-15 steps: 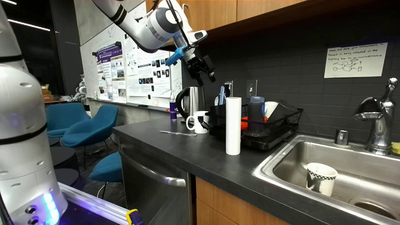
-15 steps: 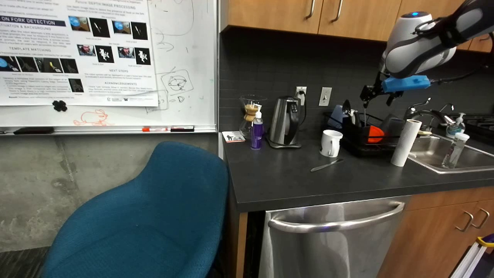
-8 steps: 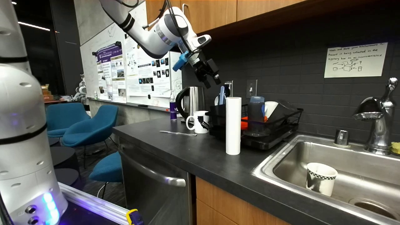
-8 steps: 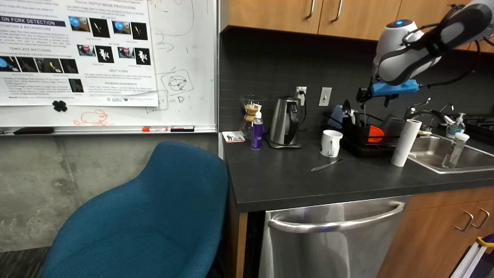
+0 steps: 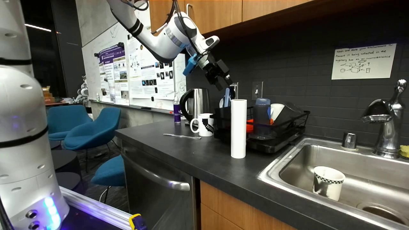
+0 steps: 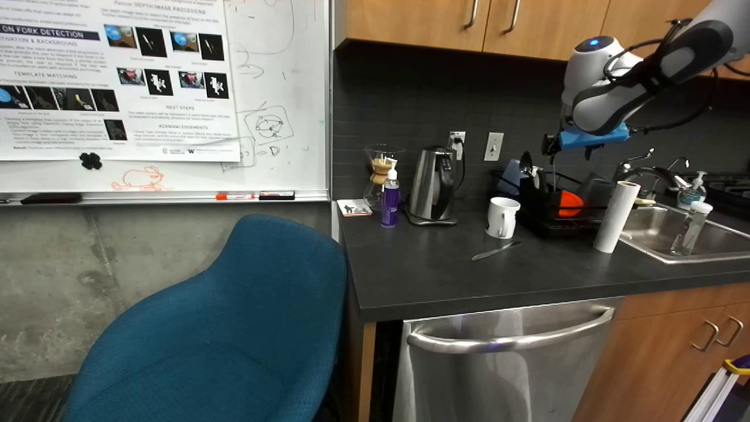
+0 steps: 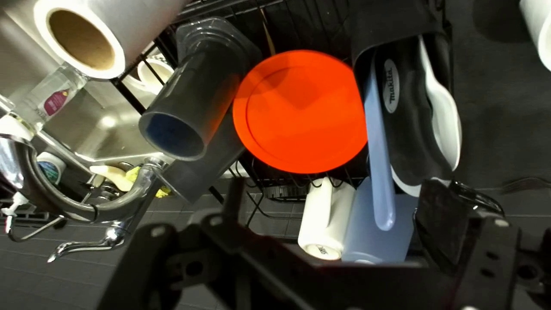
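Note:
My gripper [image 7: 335, 204] hangs above the dish rack [image 5: 268, 143] with its jaws wide apart and nothing between them. In an exterior view the gripper [image 5: 224, 83] is just above the upright utensils. From the wrist, a light blue handle [image 7: 379, 172], a black Makita-marked utensil [image 7: 402, 116] and a white spoon [image 7: 445, 116] stick out of a dark holder [image 7: 396, 21]. Beside them lies a round orange dish [image 7: 301, 112]. A white mug [image 7: 320, 219] and a bluish container [image 7: 374, 241] show beyond, between the fingers in the picture but lower down. A dark grey tumbler [image 7: 185, 103] leans nearby.
A white paper roll [image 5: 238, 127] stands before the rack. Left of it are a white mug [image 5: 204, 125], a knife [image 5: 182, 136] and a steel kettle [image 5: 199, 102]. The sink [image 5: 300, 159] holds a cup [image 5: 328, 182]. Wooden cabinets [image 6: 545, 29] overhang the counter.
My arm has moved rightward in an exterior view, leftward in the opposite camera's picture, bringing the gripper closer to the utensils. The jaws stay apart, and the counter things have not moved.

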Action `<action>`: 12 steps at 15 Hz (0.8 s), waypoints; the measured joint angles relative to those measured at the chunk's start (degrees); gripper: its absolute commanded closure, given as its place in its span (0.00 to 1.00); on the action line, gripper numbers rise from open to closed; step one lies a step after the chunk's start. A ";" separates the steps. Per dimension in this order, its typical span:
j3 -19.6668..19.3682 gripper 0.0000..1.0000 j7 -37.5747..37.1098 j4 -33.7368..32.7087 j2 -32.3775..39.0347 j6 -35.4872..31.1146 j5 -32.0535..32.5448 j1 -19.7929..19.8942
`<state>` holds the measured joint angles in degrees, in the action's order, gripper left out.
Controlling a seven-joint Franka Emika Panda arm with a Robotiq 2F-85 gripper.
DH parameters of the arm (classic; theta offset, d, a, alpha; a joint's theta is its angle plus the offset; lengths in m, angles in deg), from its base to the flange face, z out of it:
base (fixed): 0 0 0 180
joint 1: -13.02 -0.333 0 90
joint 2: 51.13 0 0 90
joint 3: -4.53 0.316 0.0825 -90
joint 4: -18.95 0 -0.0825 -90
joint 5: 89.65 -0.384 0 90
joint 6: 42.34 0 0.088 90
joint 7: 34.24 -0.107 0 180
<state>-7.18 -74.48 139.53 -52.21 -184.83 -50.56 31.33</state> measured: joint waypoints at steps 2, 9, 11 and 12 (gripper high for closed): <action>-0.35 0.00 -1.93 -0.23 0.79 0.00 1.59 -0.02; -1.37 0.00 -4.58 -1.60 3.29 0.00 2.95 -0.64; -1.40 0.00 -4.70 -2.35 3.63 -0.02 2.95 -1.10; -1.40 0.00 -4.70 -2.77 3.75 -0.03 2.95 -1.40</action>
<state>-8.58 -79.18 136.77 -48.46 -184.87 -47.61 29.93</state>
